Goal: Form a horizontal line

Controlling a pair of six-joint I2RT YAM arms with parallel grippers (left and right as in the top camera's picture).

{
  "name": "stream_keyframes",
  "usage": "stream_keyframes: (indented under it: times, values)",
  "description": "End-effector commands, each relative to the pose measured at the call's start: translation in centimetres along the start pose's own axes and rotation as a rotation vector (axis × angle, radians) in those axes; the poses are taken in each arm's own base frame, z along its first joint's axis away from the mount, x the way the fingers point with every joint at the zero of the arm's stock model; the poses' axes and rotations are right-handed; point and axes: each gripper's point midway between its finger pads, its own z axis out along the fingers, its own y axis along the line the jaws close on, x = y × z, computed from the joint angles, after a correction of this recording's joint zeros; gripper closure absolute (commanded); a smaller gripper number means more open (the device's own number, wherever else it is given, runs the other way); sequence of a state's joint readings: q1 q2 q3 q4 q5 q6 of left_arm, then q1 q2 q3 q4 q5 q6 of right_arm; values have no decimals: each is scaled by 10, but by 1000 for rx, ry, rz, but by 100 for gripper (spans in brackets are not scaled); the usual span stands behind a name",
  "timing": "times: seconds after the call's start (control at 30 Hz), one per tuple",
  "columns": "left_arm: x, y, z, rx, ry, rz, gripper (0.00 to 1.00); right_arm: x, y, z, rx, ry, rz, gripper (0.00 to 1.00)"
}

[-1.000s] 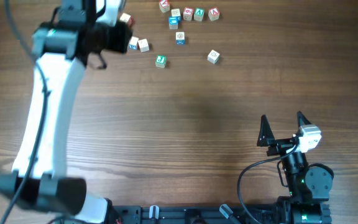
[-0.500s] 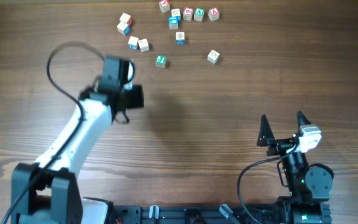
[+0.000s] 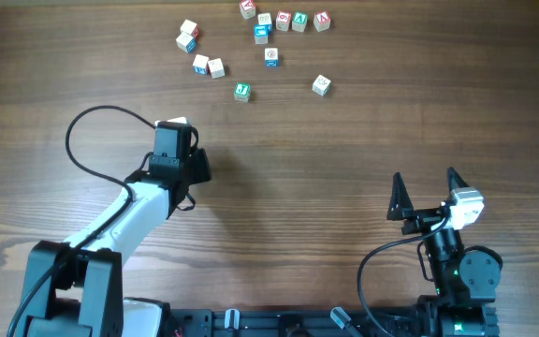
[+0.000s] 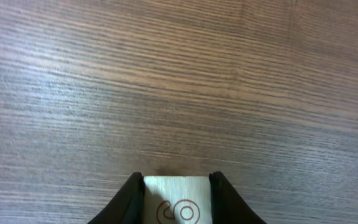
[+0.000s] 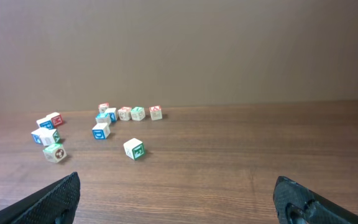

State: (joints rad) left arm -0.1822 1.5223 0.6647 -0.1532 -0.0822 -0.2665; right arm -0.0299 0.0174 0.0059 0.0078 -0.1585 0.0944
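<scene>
My left gripper [image 4: 176, 179] is shut on a pale wooden cube [image 4: 176, 202] with a red mark on its top, held low over bare table. In the overhead view this gripper [image 3: 172, 125] is left of centre, well short of the loose cubes. A loose group of letter cubes lies at the far edge; it also shows in the right wrist view [image 5: 138, 112]. My right gripper [image 5: 176, 183] is open and empty; overhead it [image 3: 426, 183] sits at the near right, far from all cubes.
Several single letter cubes lie scattered at the far side: a pair [image 3: 187, 36] at the left, a pair [image 3: 208, 65], a green one [image 3: 241, 91], a blue one [image 3: 270, 57], and one alone [image 3: 321, 85]. A black cable loops beside the left arm [image 3: 82, 126].
My left arm has pulled back from the far-left cubes toward the near left-centre of the table, with a cube between its fingers. The right arm has not moved.
</scene>
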Motion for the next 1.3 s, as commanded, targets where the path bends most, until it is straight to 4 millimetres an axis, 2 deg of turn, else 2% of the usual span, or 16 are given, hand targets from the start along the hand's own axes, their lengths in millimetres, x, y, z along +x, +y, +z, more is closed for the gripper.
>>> stream_keyframes:
  times: [0.0, 0.13, 0.23, 0.33, 0.43, 0.5, 0.57, 0.6, 0.77, 0.8, 0.87, 0.97, 1.03, 1.13, 1.27]
  values:
    - [2, 20, 5, -106, -6, 85, 84, -2, -3, 0, 15, -10, 15, 0]
    - [2, 20, 5, -110, -5, 107, 75, -2, -3, 0, 15, -10, 15, 0]
    - [3, 19, 5, -99, -1, 103, 57, -2, -3, 0, 15, -10, 15, 0]
    - [2, 18, 5, -94, -2, 102, 48, -2, -3, 0, 15, -10, 15, 1]
    - [-1, 12, 1, -64, -14, 99, 44, -2, -3, 0, 15, -10, 16, 0]
    - [-7, -2, -8, 8, -22, 98, 43, -2, -3, 0, 15, -10, 16, 0]
    - [-18, -15, -23, 79, -45, 69, 40, -2, -3, 0, 15, -10, 16, 0]
    - [-24, -20, -30, 100, -61, 56, 32, -2, -3, 0, 15, -10, 16, 0]
    - [-69, -38, -101, 206, -213, -3, 29, -2, -3, 0, 15, -10, 16, 0]
    - [-76, -39, -124, 230, -255, -32, 24, -2, -3, 0, 15, -10, 16, 0]
    - [-81, -39, -146, 251, -300, -62, 0, -2, -3, 0, 15, -10, 15, 0]
    - [-77, -34, -184, 280, -361, -90, 0, -3, -1, 0, 3, -14, 23, 0]
    - [-67, -29, -202, 284, -372, -89, 0, -5, 6, -1, -37, -17, 105, 0]
    - [-50, -22, -215, 278, -357, -89, 0, -3, 25, -2, -147, 21, 383, 0]
    - [-26, -14, -217, 253, -292, -88, 0, -2, 48, -7, -269, 106, 761, 0]
